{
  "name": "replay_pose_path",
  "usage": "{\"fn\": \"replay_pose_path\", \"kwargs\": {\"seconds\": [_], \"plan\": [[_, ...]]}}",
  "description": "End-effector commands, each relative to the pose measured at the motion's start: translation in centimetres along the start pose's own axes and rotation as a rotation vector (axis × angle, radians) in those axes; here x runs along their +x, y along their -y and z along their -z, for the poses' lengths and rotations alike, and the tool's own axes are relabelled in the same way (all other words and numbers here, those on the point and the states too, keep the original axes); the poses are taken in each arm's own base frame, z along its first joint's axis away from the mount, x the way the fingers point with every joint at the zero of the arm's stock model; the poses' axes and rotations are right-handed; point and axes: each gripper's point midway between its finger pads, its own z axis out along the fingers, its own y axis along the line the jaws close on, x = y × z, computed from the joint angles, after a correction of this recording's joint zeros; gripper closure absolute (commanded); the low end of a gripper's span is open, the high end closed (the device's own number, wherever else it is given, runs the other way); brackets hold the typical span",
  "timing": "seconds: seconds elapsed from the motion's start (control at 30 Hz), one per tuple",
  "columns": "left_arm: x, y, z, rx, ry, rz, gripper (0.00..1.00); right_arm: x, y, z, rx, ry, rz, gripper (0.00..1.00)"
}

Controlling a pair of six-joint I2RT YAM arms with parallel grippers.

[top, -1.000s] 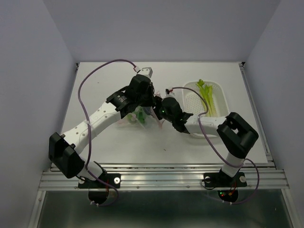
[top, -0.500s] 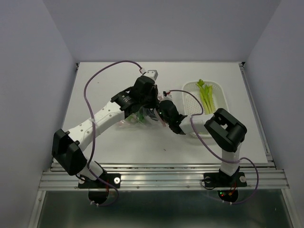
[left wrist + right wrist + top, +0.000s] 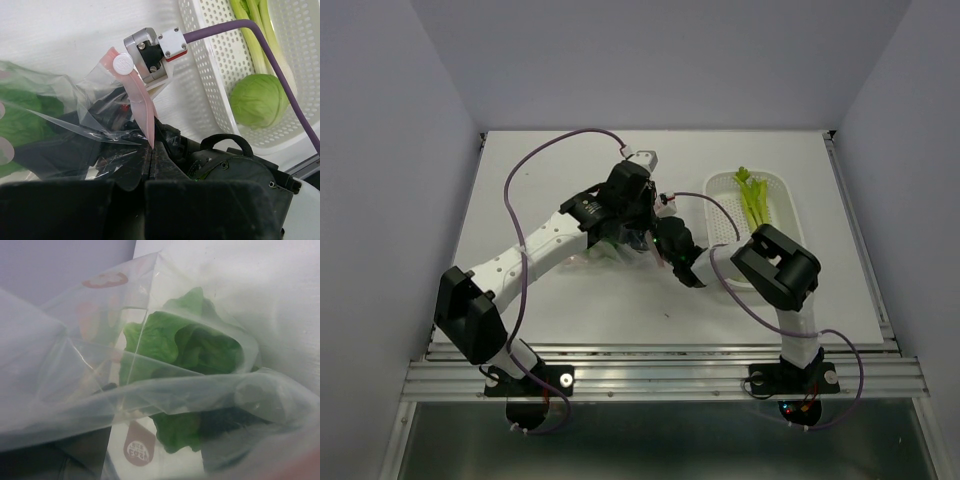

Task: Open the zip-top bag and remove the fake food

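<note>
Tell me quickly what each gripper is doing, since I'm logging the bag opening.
Left gripper: closed, pinching the pink zip strip of the zip-top bag.
Right gripper: at the bag, partly open.

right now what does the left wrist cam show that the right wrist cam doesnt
Only the left wrist view: the left gripper shut on the pink zip strip, the white basket holding a cabbage head and a pale stalk, and a purple cable. Only the right wrist view: a close look through folded plastic layers, with a round brownish logo printed on them. Both: the clear zip-top bag and the leafy green piece inside it.
</note>
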Motion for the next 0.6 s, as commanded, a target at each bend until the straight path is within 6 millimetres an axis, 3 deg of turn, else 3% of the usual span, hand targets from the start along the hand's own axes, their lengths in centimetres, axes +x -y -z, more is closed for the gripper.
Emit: {"fn": "replay_pose_path", "kwargs": {"seconds": [0.0,0.27,0.4,0.57], "plan": [[-0.5,1.9,0.2,0.074,0.021,-0.024,1.00,-0.6,-3.8,-0.1,-0.155,0.048,-0.001,0.33],[-0.4,2.0,0.0,0.075,0.019,-0.031,1.00,0.2,-3.0,-1.2,-0.133,0.012,-0.005,0.35],[-0.1,2.5,0.0,0.103,0.003,-0.037,1.00,0.1,-2.0,-1.8,-0.074,0.023,-0.002,0.44],[0.2,2.5,0.1,0.104,-0.004,-0.039,1.00,0.2,-2.5,-1.8,-0.100,0.037,-0.008,0.52]]}}
